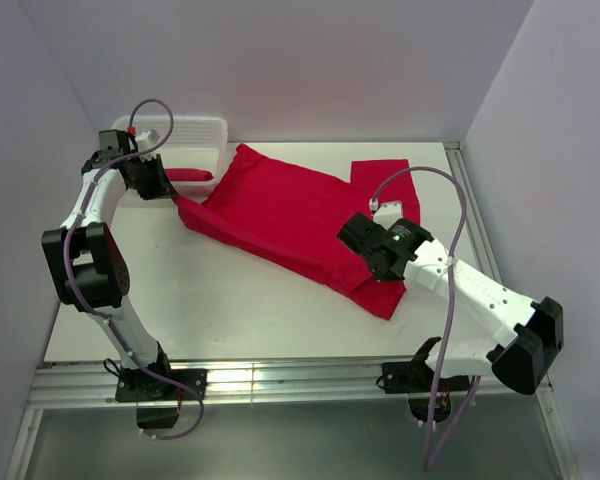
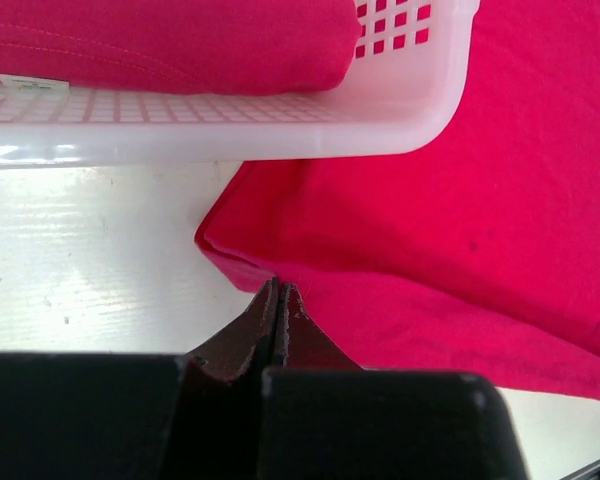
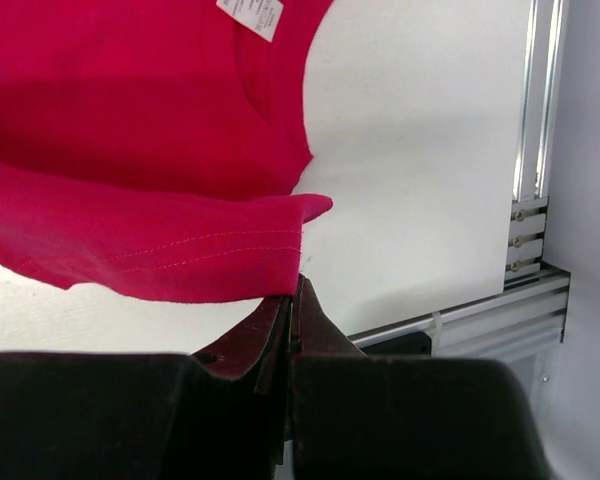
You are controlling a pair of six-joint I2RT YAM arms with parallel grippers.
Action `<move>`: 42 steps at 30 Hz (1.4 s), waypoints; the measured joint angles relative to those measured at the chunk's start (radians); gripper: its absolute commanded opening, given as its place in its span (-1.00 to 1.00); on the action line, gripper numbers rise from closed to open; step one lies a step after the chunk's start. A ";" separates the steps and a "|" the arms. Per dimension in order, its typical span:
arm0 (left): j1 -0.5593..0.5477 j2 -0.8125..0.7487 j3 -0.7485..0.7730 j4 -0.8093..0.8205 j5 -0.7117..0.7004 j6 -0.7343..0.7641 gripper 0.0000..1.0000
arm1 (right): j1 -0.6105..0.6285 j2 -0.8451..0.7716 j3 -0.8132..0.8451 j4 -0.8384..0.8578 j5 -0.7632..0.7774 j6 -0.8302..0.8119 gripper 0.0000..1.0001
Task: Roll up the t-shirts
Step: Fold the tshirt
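Pinched shut on a corner of the spread shirt (image 1: 290,215) with left gripper (image 2: 278,295), just beside basket (image 1: 195,130) at upper left. Clamped shut on its hem with right gripper (image 3: 295,290), lower right of the cloth. Second shirt (image 2: 160,40) in basket. Probably flattening before rolling: pull both ends apart evenly, keep cloth low over table (image 1: 230,310), steer clear of basket, smooth wrinkles first.

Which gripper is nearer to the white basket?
Left. The left gripper is shut on a corner of the spread t-shirt just beside the basket; the right gripper pinches its hem far across the table.
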 measured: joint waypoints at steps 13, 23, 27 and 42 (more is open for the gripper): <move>-0.012 -0.007 -0.073 0.099 0.031 -0.070 -0.99 | -0.076 0.057 0.014 0.019 0.016 -0.036 -1.00; -0.032 0.005 -0.066 0.122 0.033 -0.086 -0.99 | -0.116 0.069 0.019 0.028 0.021 -0.047 -1.00; -0.034 0.034 -0.048 0.126 0.039 -0.093 -0.99 | -0.122 0.072 0.020 0.031 0.023 -0.055 -1.00; -0.069 0.103 0.048 0.127 0.047 -0.146 -0.99 | -0.163 0.135 0.037 0.053 0.035 -0.087 -1.00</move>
